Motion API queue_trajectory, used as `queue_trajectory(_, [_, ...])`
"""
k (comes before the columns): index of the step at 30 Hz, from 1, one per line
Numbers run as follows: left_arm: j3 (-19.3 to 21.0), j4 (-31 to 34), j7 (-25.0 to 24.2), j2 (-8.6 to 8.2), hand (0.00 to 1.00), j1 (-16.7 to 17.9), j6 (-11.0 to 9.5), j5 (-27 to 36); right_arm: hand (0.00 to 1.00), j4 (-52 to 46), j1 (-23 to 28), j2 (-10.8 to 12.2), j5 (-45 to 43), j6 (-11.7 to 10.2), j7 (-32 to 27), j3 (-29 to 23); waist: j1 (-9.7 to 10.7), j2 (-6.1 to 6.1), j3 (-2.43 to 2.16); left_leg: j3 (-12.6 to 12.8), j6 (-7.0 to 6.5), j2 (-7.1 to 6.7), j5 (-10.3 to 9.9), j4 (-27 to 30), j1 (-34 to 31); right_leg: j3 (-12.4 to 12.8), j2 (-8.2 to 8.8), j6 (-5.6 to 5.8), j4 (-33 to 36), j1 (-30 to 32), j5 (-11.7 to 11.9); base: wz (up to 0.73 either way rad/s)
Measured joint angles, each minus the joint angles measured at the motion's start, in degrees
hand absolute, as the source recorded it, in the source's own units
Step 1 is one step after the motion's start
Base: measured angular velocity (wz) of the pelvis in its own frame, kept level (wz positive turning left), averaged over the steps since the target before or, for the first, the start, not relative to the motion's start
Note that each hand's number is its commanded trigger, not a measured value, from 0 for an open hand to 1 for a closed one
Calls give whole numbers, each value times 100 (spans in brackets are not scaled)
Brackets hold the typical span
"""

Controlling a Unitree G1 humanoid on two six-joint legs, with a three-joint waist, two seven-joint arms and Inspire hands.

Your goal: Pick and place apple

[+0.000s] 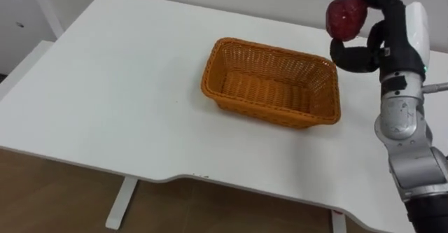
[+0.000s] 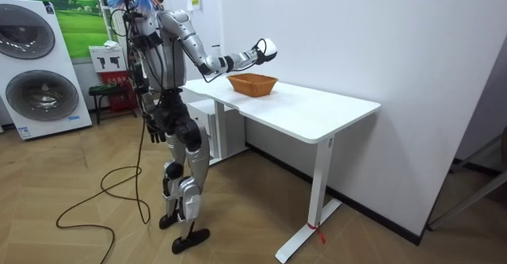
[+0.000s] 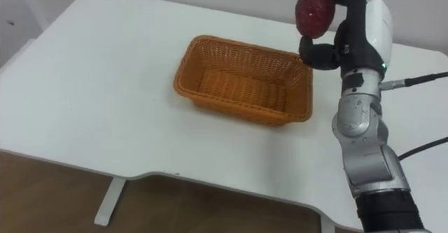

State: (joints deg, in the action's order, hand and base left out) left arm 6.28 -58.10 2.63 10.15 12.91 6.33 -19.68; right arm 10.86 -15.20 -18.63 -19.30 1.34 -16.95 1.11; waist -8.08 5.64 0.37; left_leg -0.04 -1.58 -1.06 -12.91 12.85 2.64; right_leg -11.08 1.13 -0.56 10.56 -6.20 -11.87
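While my right robot hand (image 1: 383,40) holds the apple (image 1: 345,17) aloft, fingers curled round it, the basket (image 1: 269,114) sits on the worktop (image 1: 105,100) below, just leftward; I'd carry left.

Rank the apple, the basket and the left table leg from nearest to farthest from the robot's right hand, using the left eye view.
1. apple: held in the right hand, upper right.
2. basket: middle, left of and below the hand.
3. left table leg: far lower left.
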Motion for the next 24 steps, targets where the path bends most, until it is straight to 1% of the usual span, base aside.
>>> queue_trajectory(3, [-77, 1, -54, 5, 0, -25, 0, -1, 0, 0, -9, 1, 89, 0, 66, 4, -16, -20, 15, -18, 0, -1, 1, -6, -2, -12, 0, 0, -2, -1, 0, 5])
queue_trajectory(6, [-79, 1, -124, 6, 0, 11, 6, 1, 0, 1, -64, 0, 163, 0, 94, 12, -44, -19, 19, -19, 0, 1, 1, -12, -11, -17, -1, 0, -1, 12, 0, 0])
queue_trajectory(13, [-85, 20, -221, 19, 0, -16, 14, 0, 0, 50, -78, -3, 492, 2, 158, 157, -12, 4, 23, -17, 0, 2, 1, -19, -10, -18, 0, 0, -1, 22, 0, 0])
queue_trajectory(16, [-83, 5, -211, 53, 0, -15, 2, 1, 0, 221, -105, -5, 552, 0, 158, 155, -11, 48, 13, -17, 0, 4, 1, -20, -8, -8, -4, 0, -2, 20, 0, 0])
queue_trajectory(18, [-78, 3, -211, 77, 0, -14, 2, -4, 0, 281, -106, -14, 598, 0, 157, 155, -7, 81, 14, -14, 1, 7, 2, -22, -7, 19, -10, 0, -5, 19, 0, 0])
queue_trajectory(24, [-33, 4, -183, 80, 0, -10, 4, -2, 0, 421, -105, -58, 769, -6, 80, 143, 48, 92, 5, -8, 1, 8, 2, -12, -10, 24, -8, 0, -4, 18, 0, 0])
